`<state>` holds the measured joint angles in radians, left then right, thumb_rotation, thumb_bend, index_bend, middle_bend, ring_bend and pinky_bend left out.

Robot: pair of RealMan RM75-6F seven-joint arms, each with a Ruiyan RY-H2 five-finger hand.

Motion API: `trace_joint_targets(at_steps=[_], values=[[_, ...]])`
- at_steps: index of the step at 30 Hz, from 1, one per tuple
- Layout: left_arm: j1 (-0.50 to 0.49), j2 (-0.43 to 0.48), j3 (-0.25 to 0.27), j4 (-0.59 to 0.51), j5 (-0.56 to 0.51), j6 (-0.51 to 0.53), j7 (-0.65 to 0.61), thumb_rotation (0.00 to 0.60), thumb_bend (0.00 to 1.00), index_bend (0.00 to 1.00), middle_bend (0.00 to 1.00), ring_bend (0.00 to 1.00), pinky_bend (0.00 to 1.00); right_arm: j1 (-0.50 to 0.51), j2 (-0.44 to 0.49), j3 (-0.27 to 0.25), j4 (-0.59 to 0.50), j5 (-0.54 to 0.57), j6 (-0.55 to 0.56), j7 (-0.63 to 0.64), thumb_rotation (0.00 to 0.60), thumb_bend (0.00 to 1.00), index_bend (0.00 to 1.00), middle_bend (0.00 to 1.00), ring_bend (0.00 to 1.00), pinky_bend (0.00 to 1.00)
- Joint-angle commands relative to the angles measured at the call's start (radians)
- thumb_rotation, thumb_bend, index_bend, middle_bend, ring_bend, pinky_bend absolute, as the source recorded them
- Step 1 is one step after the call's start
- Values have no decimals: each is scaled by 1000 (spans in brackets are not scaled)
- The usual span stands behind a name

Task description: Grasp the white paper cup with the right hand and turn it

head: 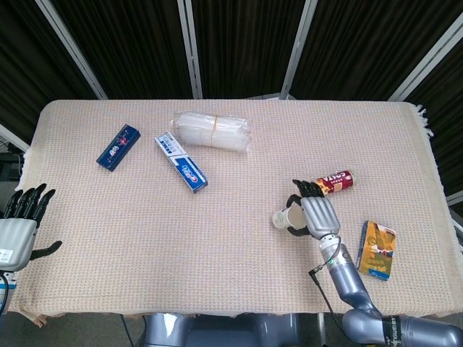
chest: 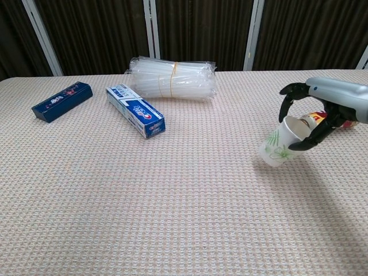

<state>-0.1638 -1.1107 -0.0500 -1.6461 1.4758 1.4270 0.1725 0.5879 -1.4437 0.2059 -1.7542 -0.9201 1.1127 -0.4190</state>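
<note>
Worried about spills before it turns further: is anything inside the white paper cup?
The white paper cup is tilted in the right robot hand, its mouth facing that hand. The inner wall showing in the chest view looks bare white; fingers and the angle hide the bottom.

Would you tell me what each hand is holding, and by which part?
The right hand grips the tilted paper cup around its rim end. The left hand holds nothing.
</note>
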Motion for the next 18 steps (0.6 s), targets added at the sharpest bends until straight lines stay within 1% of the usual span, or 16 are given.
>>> trace_joint_targets(at_steps=[1, 8, 12, 16, 18], values=[[0, 0, 0, 0, 0, 0, 0, 600, 0, 0, 0, 0, 0, 2, -10, 7, -1, 45, -24, 22, 600, 212, 439, 100, 0, 0], [-1, 0, -1, 0, -1, -1, 0, 600, 0, 0, 0, 0, 0, 13, -30, 0, 54, 103, -43, 12, 600, 212, 440, 99, 0, 0], [-1, 0, -1, -1, -2, -1, 3, 600, 0, 0, 0, 0, 0, 17, -39, -5, 80, 103, -24, -8, 600, 210, 440, 100, 0, 0], [0, 0, -1, -2, -3, -1, 3, 600, 0, 0, 0, 0, 0, 22, -41, -14, 99, 121, 8, -66, 600, 208, 439, 98, 0, 0], [0, 0, -1, -2, -4, -1, 3, 600, 0, 0, 0, 0, 0, 24, -44, -19, 103, 139, 29, -104, 600, 206, 421, 69, 0, 0]])
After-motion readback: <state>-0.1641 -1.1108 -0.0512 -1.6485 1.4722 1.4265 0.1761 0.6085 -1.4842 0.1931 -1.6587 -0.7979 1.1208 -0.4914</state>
